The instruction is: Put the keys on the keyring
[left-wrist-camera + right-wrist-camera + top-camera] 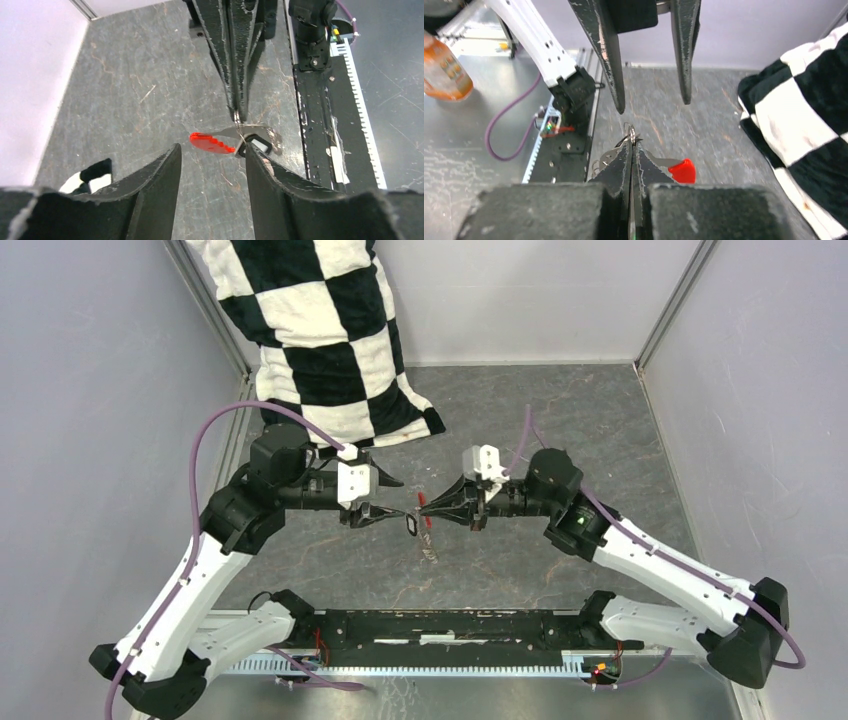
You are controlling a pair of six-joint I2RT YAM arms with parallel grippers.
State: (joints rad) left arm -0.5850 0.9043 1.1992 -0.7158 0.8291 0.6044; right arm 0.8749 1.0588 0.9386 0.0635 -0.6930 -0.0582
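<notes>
My right gripper (pixel 430 510) is shut on the keyring's thin ring (pixel 630 134) and holds it above the table. The keyring's red plastic piece (pixel 212 142) sticks out sideways, also seen in the right wrist view (pixel 682 171). Its grey-brown strip (pixel 428 552) dangles below. A key with a black tag and white label (pixel 257 145) hangs at the ring; whether it is threaded on I cannot tell. My left gripper (pixel 400 500) is open and faces the right one, with its right finger (pixel 262 175) against the black tag. The green-tagged key is out of view.
A black-and-white checkered cloth (pixel 320 330) lies at the back left of the grey table. A black rail (pixel 430 630) runs along the near edge between the arm bases. An orange bottle (pixel 444 70) stands off the table. Walls close in on three sides.
</notes>
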